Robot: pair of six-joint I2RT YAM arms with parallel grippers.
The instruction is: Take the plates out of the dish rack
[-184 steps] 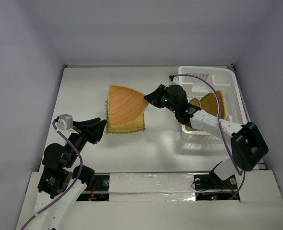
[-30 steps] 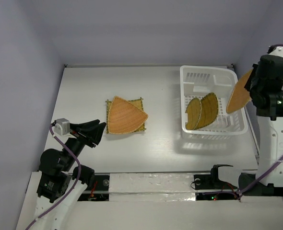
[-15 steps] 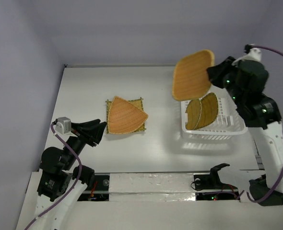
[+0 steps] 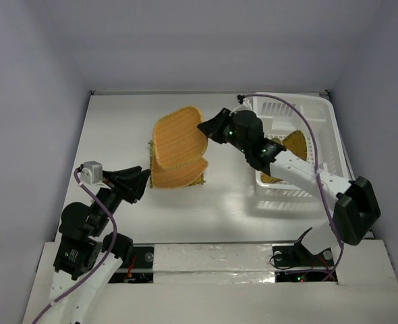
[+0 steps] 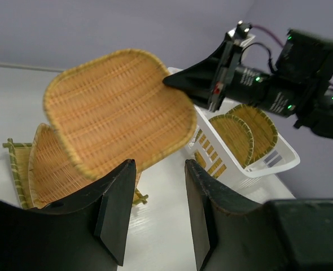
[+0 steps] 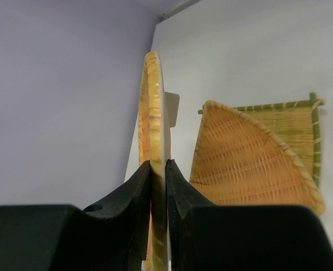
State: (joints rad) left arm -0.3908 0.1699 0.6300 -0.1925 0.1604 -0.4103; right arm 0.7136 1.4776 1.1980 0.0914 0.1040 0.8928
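You have five woven bamboo plates in sight. The right gripper [image 4: 206, 128] is pinching the rounded-square plate [image 4: 177, 138] by its rim, tilted over a stack of two: a rounded-triangle plate [image 6: 245, 164] lying on a square plate [image 6: 293, 121] with green edging. The other two plates [image 5: 237, 138] lean on edge inside the white slotted dish rack [image 4: 324, 115]; oval or round, I can't quite tell. Your left gripper [image 5: 159, 166] is spread, holding nothing. The table [image 4: 118, 128] is smooth white, the walls pale lilac.
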